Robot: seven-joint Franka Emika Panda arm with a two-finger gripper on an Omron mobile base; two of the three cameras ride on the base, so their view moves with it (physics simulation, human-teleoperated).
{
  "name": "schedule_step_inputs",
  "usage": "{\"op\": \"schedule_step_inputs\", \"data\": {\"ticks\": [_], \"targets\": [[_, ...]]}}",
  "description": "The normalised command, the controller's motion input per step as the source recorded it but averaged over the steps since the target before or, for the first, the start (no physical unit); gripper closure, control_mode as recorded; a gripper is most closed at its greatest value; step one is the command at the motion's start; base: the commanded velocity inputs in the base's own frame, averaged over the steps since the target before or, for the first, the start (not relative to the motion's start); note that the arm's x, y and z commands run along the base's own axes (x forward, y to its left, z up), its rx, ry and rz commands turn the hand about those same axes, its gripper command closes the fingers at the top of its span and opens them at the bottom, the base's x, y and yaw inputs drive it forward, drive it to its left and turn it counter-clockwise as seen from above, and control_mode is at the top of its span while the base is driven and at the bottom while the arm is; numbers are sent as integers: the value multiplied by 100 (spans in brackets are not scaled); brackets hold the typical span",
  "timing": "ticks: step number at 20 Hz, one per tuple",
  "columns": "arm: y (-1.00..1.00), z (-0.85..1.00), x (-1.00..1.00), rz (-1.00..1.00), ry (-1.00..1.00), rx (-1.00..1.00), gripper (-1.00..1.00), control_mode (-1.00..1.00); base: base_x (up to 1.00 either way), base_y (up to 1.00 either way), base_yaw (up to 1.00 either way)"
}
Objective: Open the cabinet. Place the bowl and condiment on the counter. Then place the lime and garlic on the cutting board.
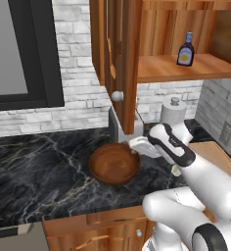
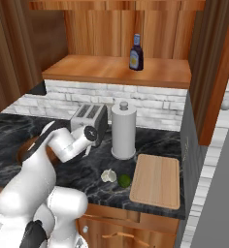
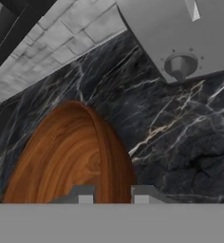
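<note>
The cabinet point(image 1: 118, 59) stands open, its door swung out. On its shelf the condiment point(image 1: 185, 49) point(image 2: 136, 52) stands upright. The dark-brown wooden bowl point(image 1: 113, 165) point(image 3: 61, 161) is low on the black marble counter point(image 1: 34, 166), left of the toaster. My gripper point(image 1: 135, 147) point(image 3: 113, 197) is shut on the bowl's right rim, one finger inside and one outside. I cannot tell whether the bowl rests on the counter. The garlic point(image 2: 108, 175) and the lime point(image 2: 124, 180) lie side by side on the counter, just left of the cutting board point(image 2: 156, 180).
A grey toaster point(image 2: 89, 117) point(image 3: 180, 33) stands against the brick wall just behind the bowl. A tall paper-towel roll point(image 2: 123, 130) stands behind the cutting board. A dark window frame point(image 1: 19, 54) is at the left. Base cabinet drawers point(image 1: 107, 230) run under the counter edge.
</note>
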Motion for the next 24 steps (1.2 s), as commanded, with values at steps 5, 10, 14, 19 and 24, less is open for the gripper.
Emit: {"op": "schedule_step_inputs", "data": {"ticks": [5,10,14,19,24], "targets": [[9,-25,28,-3,-1,2,100,-100,0,0,0],[11,-23,33,-4,-1,2,100,-100,0,0,0],[2,-3,5,0,0,0,-100,-100,0,0,0],[0,0,1,0,0,0,-100,-100,0,0,0],[-8,35,4,-2,0,1,-100,-100,0,0,0]]}}
